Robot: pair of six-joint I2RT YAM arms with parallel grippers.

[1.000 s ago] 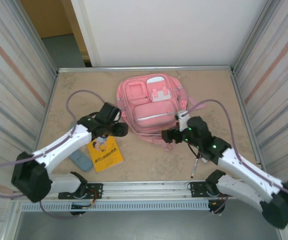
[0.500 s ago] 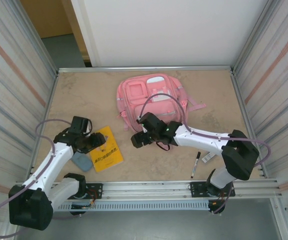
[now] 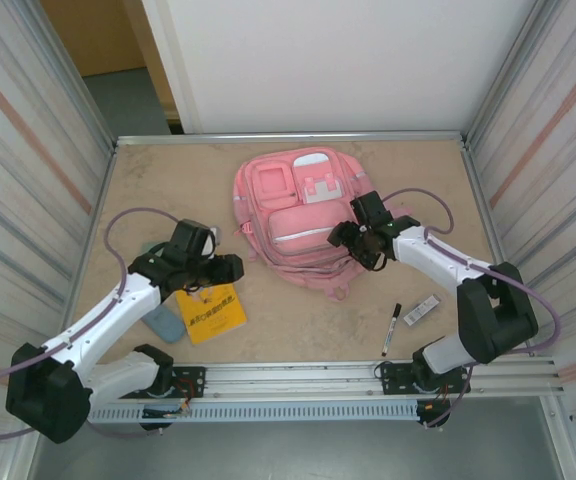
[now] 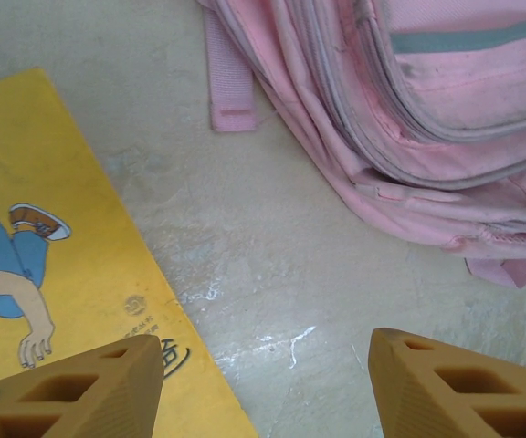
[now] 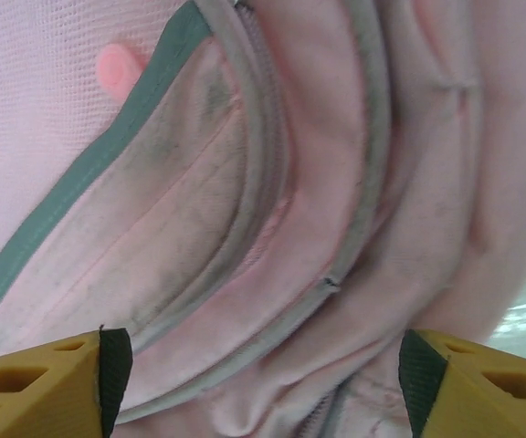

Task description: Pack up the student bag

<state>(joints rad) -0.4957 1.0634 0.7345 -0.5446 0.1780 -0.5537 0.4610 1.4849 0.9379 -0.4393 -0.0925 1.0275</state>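
**Both grippers open and empty at the pink backpack**

The left gripper hovers with its jaws spread wide and nothing between them. In the left wrist view, the gripper frames bare tabletop between two orange fingertips. One fingertip hangs over the corner of a yellow book, whose cover shows a cartoon figure in blue with a brown shoe. Just beyond the fingers lies the near left edge of the student bag, with a short pink strap tab resting flat on the table.

The right gripper is also open and grips nothing. In the right wrist view, the gripper sits very close above the student bag, with pink fabric, grey zip seams and a grey-green trim band spanning the gap between its fingers. Whether the fingertips touch the fabric cannot be told.

From above, the student bag lies flat with its front pockets facing up, in the middle of the table towards the far edge. The right gripper is over its right side, and the left gripper is just off its near left corner. The yellow book lies near the left arm, with a blue-grey case touching its left edge. A black marker pen and a small white item lie near the front edge on the right, well apart from the bag.
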